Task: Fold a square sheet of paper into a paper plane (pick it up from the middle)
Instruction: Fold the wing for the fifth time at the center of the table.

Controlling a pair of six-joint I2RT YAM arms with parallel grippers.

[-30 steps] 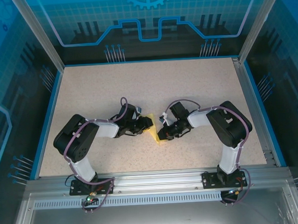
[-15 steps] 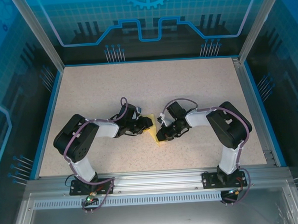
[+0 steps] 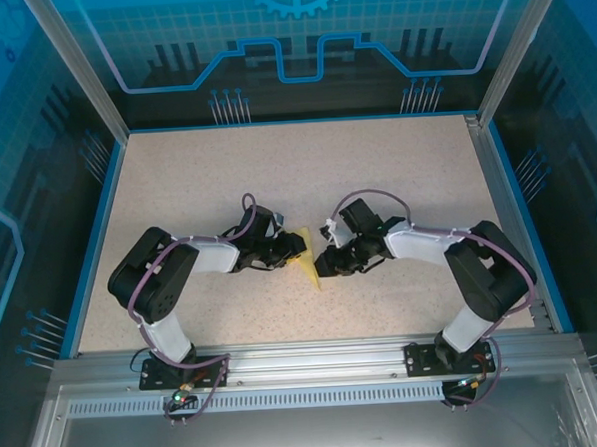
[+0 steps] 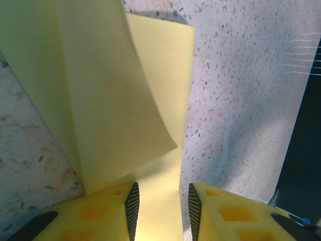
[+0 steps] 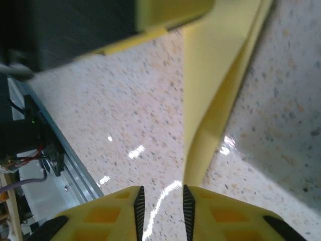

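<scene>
Straddling the yellow paper (image 4: pixel 125 100), left pincer (image 4: pixel 161 211) half-open; right pincer (image 5: pixel 160 206) slightly parted, released, beside its tip

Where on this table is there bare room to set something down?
Free: the far half of the table, back to the rear wall, and the near strip between the arm bases. Crowded: the middle, where left gripper and right gripper meet at the paper.
</scene>
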